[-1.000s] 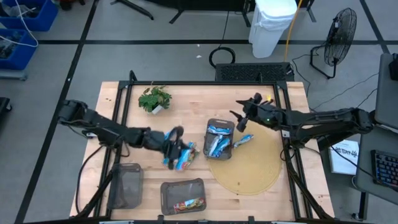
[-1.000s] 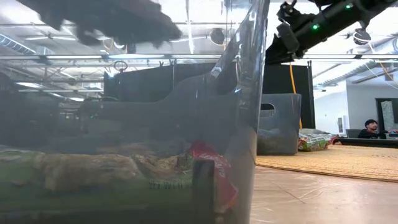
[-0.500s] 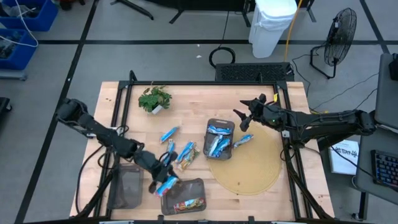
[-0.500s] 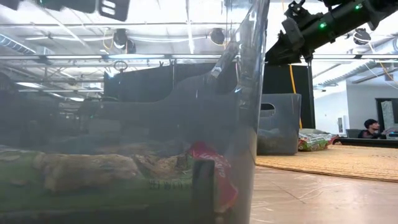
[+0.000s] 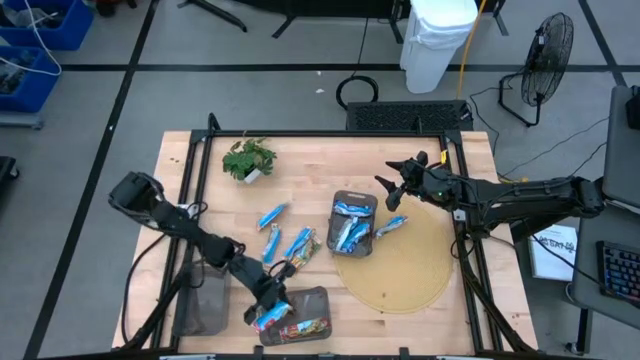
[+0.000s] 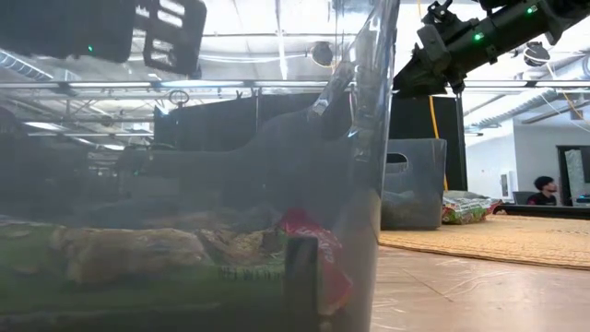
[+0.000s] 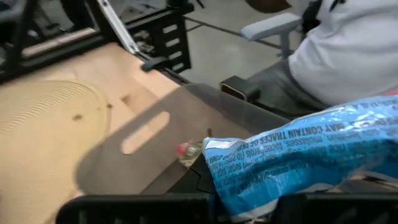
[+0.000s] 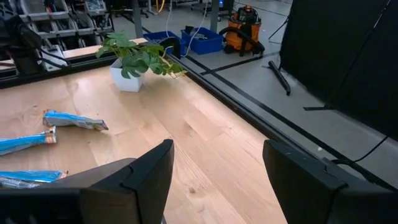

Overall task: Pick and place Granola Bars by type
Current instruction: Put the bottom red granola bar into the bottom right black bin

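My left gripper is shut on a blue and white granola bar and hangs over the near middle plastic tray, where brown, red and green bars lie. Several blue bars lie flat on the wood at mid-table. More blue bars fill the centre tray, and one bar rests on the round mat. My right gripper waits open above the table's far right part, past the centre tray; its wrist view shows both fingers wide apart. My left gripper pinches the blue bar between its two fingers at one end of the wrapper, coming from above and slanting toward the near edge. The bar is lifted clear and sticks out past the fingers over the tray's floor.
A potted plant sprig stands far left. A second dark tray sits near left. The round woven mat covers the near right. In the low view the tray wall fills the front, and a person sits far behind.
My left gripper has swung from the bar cluster at mid-table toward the near edge, carrying the blue bar lifted clear, and now hangs over the near middle tray. The other bars have stayed where they lay.
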### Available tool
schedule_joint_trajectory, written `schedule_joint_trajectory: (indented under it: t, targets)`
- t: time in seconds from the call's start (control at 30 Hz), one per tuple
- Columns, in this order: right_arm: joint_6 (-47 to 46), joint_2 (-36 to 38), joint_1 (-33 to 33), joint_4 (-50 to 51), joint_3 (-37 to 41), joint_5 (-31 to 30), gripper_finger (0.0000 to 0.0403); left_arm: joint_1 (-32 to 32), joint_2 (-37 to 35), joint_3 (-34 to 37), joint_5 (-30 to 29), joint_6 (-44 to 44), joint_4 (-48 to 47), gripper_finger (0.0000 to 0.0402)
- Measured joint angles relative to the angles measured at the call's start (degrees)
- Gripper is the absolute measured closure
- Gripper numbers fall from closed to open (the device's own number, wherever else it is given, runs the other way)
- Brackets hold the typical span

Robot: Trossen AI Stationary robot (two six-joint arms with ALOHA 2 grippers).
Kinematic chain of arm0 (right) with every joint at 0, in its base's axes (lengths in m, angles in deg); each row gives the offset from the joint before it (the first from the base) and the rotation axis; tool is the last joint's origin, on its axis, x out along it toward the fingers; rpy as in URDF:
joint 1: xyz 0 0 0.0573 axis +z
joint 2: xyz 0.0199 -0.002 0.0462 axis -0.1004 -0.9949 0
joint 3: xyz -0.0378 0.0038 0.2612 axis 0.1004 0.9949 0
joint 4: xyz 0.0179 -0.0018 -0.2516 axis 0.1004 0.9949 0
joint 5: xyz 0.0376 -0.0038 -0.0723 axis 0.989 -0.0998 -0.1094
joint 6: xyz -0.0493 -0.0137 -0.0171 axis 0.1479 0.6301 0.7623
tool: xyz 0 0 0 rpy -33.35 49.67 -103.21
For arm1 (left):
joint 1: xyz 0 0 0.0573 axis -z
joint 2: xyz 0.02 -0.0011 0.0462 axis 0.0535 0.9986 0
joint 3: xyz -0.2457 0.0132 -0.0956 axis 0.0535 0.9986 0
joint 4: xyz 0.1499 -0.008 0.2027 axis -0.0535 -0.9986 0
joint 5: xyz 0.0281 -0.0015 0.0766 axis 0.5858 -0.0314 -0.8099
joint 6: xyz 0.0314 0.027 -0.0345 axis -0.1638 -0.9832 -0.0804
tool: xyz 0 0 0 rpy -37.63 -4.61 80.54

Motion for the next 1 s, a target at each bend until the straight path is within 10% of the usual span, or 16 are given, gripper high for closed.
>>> schedule_joint_trajectory:
  t: [0.4,1.0]
  targets:
    - [0.0,0.0,0.0,0.0,0.0,0.0,0.0165,-1.4,4.1,0.0,5.7,3.3,2.6,0.0378]
    - [0.0,0.0,0.0,0.0,0.0,0.1,0.0165,-1.4,4.1,0.0,2.2,5.4,5.0,0.0223]
